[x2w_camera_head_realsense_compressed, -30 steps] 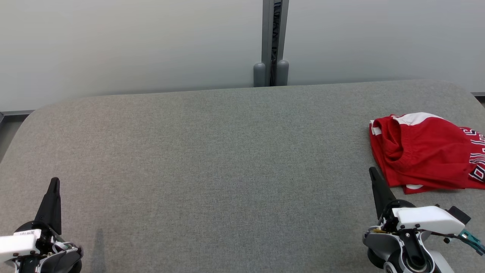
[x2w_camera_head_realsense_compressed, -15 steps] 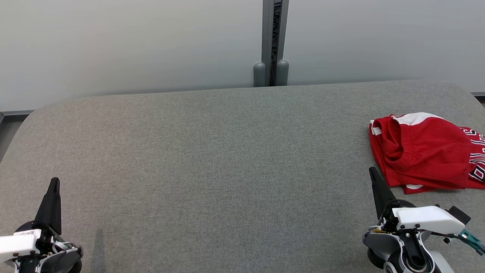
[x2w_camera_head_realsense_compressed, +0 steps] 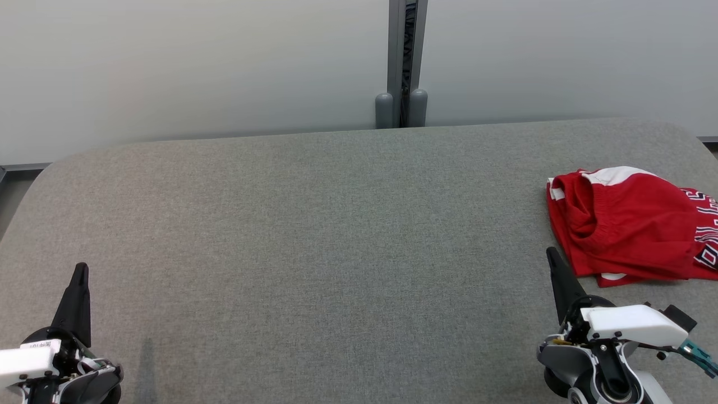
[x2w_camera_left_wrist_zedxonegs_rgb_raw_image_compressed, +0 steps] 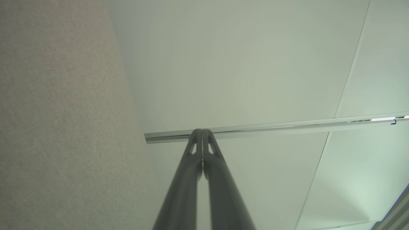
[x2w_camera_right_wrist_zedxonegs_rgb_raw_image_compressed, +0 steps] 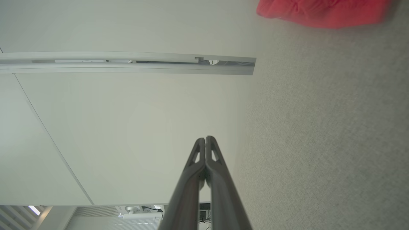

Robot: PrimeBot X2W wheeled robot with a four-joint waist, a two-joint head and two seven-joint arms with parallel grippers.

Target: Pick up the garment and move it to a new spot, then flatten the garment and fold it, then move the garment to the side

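Observation:
The garment (x2w_camera_head_realsense_compressed: 631, 224) is red with white trim and black-and-white lettering, lying bunched at the right edge of the grey table (x2w_camera_head_realsense_compressed: 336, 224). The right wrist view shows the garment (x2w_camera_right_wrist_zedxonegs_rgb_raw_image_compressed: 322, 12) as a red blur at its top. My right gripper (x2w_camera_head_realsense_compressed: 550, 255) rests at the lower right, its tip just left of the garment's near corner, apart from it; its fingertips (x2w_camera_right_wrist_zedxonegs_rgb_raw_image_compressed: 206, 140) are pressed together, shut and empty. My left gripper (x2w_camera_head_realsense_compressed: 82, 268) sits at the lower left, far from the cloth, and the left gripper (x2w_camera_left_wrist_zedxonegs_rgb_raw_image_compressed: 202, 131) is shut with nothing in it.
A pale partition wall (x2w_camera_head_realsense_compressed: 196, 62) stands behind the table, with a grey post (x2w_camera_head_realsense_compressed: 401, 62) at its middle. The table's rounded far corners and left edge border a strip of floor (x2w_camera_head_realsense_compressed: 14, 193). Broad bare felt lies between the two grippers.

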